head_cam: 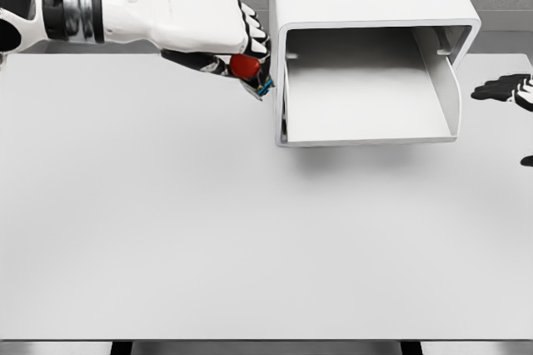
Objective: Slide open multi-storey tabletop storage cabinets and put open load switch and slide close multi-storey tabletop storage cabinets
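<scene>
A plain white table (pixel 250 247) fills my view, grey wall behind it; at the far side stands the white cabinet (pixel 375 47), its drawer (pixel 366 97) pulled out toward me and bare inside as far as I can see. My left hand (pixel 237 47) reaches in from the upper left, fingers curled around the switch (pixel 246 67), a small red piece with a bit of blue-green showing at its lower end; it hangs just beside the drawer's left wall, not yet over the opening. The relation I care about: the drawer lies directly to the right of that hand, so I judge a short sideways carry over the wall comes before letting go. My right hand (pixel 504 88) sits at the right edge, near the cabinet's right side, dark fingers spread and holding nothing; it looks handy for pushing the drawer shut later.
</scene>
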